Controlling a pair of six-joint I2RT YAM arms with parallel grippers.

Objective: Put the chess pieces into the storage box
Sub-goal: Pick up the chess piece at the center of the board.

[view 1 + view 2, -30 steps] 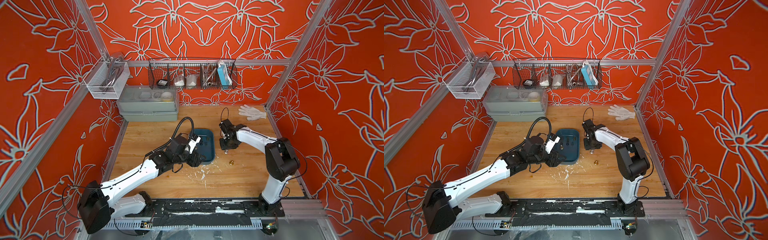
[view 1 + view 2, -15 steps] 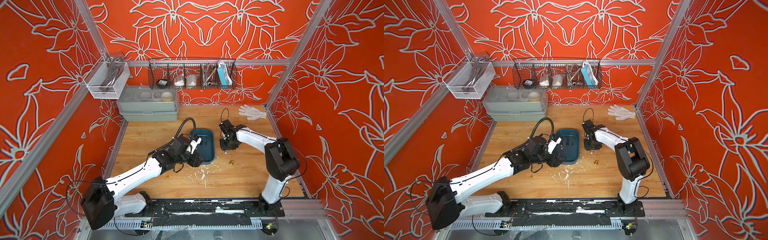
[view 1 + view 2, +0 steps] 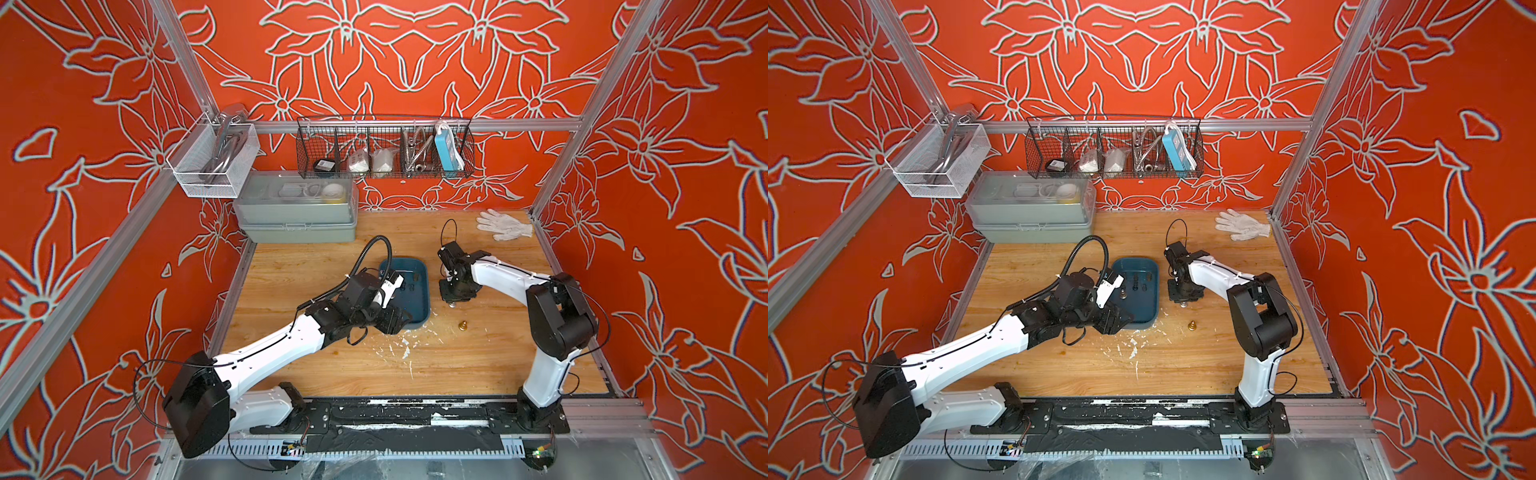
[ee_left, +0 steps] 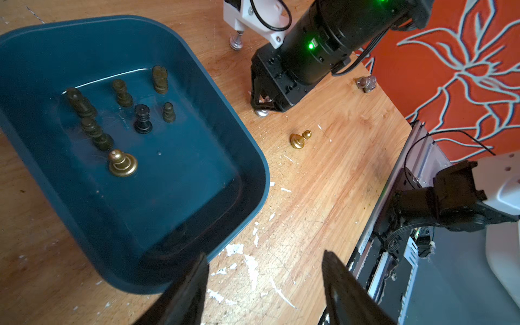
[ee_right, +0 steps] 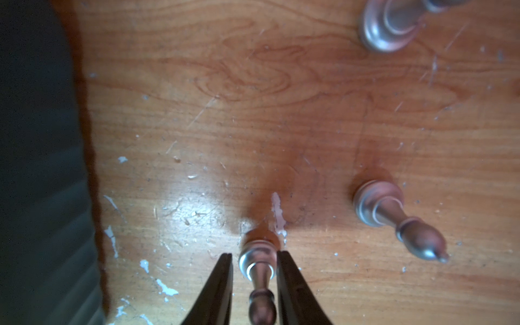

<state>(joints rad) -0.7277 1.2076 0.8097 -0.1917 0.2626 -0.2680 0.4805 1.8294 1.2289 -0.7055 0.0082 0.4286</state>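
Step in hand: picking a silver pawn (image 5: 256, 267) off the desk (image 5: 253, 112), just beside the storage box (image 4: 225, 126). The right gripper (image 5: 254, 254) is down over it, jaws narrowly apart on either side of the pawn's base. A sliver of wood shows on one side, so by my read it is not clamped yet. The left gripper (image 4: 264, 254) hangs wide open and empty at the box's near corner. The box already holds a handful of dark pieces (image 4: 143, 121) plus one gold piece (image 4: 123, 163). Out on the desk: a gold pawn (image 4: 299, 139) standing near the box, and two more silver pieces (image 5: 394, 213) near the right gripper. Next move likely calls for finishing the pinch, lifting straight up, carrying over the box wall and releasing low. The round glossy stem may slip or tip.
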